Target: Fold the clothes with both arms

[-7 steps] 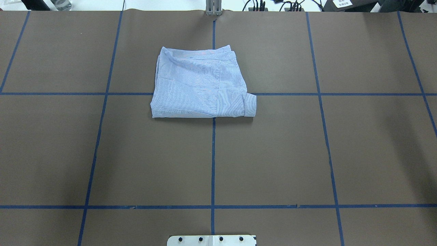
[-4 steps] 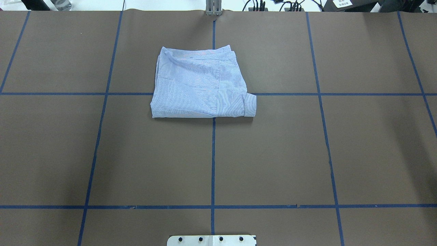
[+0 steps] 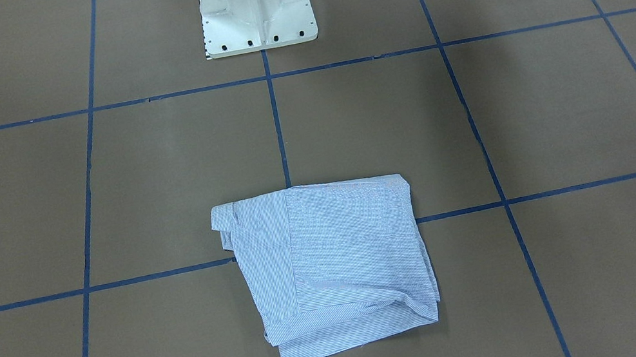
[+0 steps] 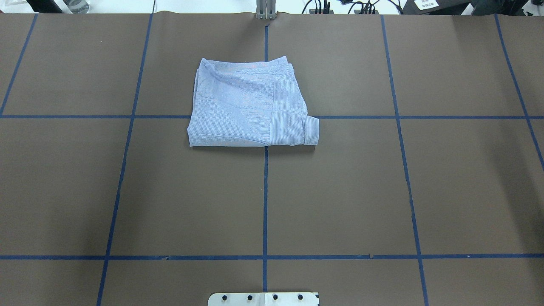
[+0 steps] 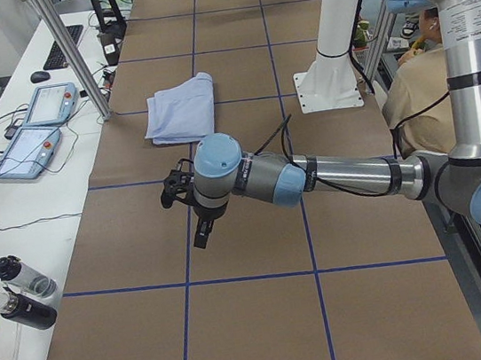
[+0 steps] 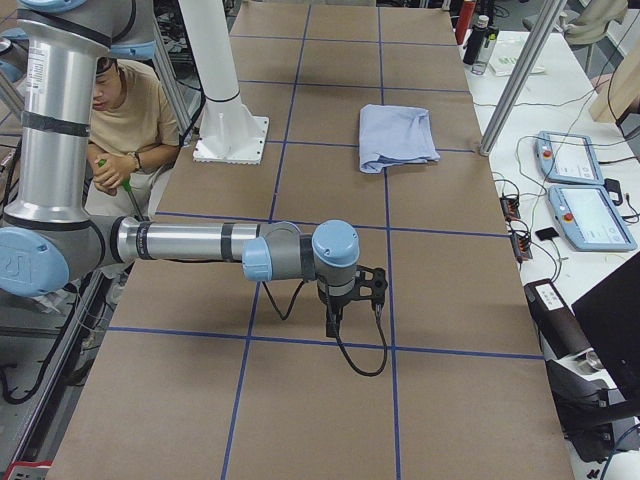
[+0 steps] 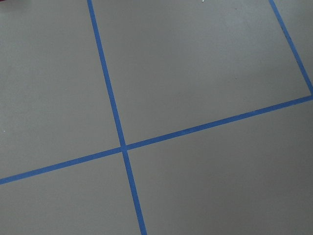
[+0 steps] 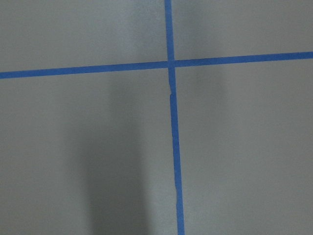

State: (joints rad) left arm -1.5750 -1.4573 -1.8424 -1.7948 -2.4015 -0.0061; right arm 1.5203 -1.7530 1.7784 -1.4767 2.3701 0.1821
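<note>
The left gripper (image 5: 202,235) and right gripper (image 6: 331,326) are open. The striped shirt (image 4: 248,106) lies folded on the table (image 4: 446,191), well apart from both; folding looks complete, and any next move calls only for tucking the protruding cuff (image 4: 312,131).

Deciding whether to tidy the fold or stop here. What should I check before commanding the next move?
1. Shirt folded into a compact stack, flat on table: ok.
2. Edges aligned: not ok; cuff sticks out at one corner.
3. Left gripper clear of the shirt: ok, over bare table.
4. Right gripper clear of the shirt: ok.
5. Grippers open: ok, both.
6. Seated person clear of the arms: cannot tell.
</note>
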